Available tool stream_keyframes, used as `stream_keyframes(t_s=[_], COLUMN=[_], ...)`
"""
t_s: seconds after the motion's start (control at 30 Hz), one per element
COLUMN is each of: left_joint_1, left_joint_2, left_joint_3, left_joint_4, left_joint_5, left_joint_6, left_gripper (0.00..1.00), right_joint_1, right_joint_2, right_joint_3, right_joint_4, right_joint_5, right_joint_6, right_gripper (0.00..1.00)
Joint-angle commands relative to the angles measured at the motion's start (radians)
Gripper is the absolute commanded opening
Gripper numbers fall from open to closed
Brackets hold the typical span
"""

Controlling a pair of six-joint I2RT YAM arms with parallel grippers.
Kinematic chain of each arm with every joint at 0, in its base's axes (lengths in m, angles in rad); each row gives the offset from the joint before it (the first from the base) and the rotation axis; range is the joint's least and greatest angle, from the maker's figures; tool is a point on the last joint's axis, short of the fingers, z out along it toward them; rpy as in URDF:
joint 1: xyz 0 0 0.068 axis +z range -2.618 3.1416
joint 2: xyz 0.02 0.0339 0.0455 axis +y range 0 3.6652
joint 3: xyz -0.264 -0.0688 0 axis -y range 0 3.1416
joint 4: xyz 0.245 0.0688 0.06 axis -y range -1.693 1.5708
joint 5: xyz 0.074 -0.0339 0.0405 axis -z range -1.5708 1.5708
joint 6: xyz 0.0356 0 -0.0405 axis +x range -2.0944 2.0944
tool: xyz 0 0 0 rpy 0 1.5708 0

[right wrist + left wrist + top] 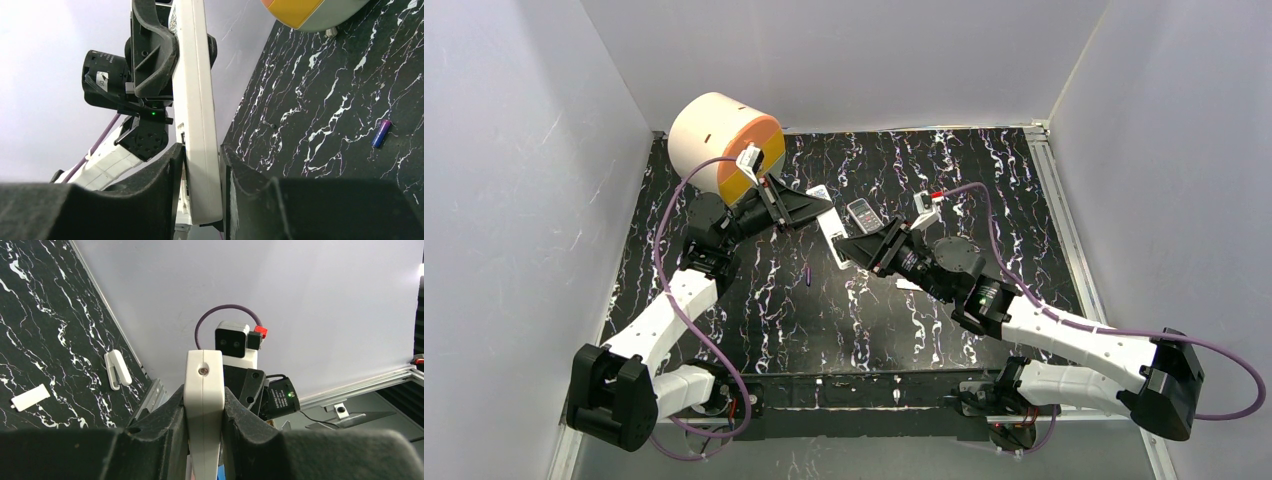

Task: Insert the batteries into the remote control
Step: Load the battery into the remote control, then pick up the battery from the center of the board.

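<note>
A long white remote (833, 236) is held off the black marbled table by my left gripper. My left gripper (823, 212) is shut on its far end; in the left wrist view the remote (203, 385) stands edge-on between the jaws of that gripper (203, 402). My right gripper (848, 249) is opening around its near end; in the right wrist view the remote (196, 115) runs up from this gripper (200, 167) to the left fingers (152, 50). One purple battery (808, 275) lies on the table left of the grippers, also in the right wrist view (381, 133). Other batteries are out of view.
A dark grey calculator (862, 212) lies just behind the grippers. A big white cylinder with an orange face (724, 140) stands at the back left. One small white flat piece and a small white stapler lie on the table. White walls enclose the table.
</note>
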Motion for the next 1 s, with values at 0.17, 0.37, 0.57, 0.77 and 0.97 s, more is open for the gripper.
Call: stream_keyframes(t_s=[0.17, 0.37, 0.57, 0.77, 0.97], left_joint_1=[-0.003, 0.005, 0.021, 0.026, 0.026], left_joint_2=[-0.051, -0.108, -0.216, -0.361, -0.508], left_joint_3=[0.018, -0.008, -0.003, 0.070, 0.126], left_joint_4=[-0.005, -0.092, -0.341, -0.816, -1.093], left_joint_5=[0.000, -0.022, -0.071, -0.314, -0.528], left_joint_6=[0.061, 0.233, 0.466, 0.726, 0.868], left_gripper=[0.00, 0.00, 0.00, 0.00, 0.00], right_joint_1=[0.001, 0.000, -0.002, -0.002, -0.002], right_joint_2=[-0.017, -0.118, -0.220, -0.144, 0.198], right_joint_3=[0.053, 0.069, 0.081, 0.150, 0.312], right_joint_4=[-0.001, -0.135, -0.374, -0.568, -0.645], right_joint_5=[-0.012, 0.057, 0.227, 0.347, 0.202], right_joint_6=[-0.076, -0.189, -0.227, -0.240, -0.310], right_gripper=[0.73, 0.87, 0.88, 0.83, 0.80])
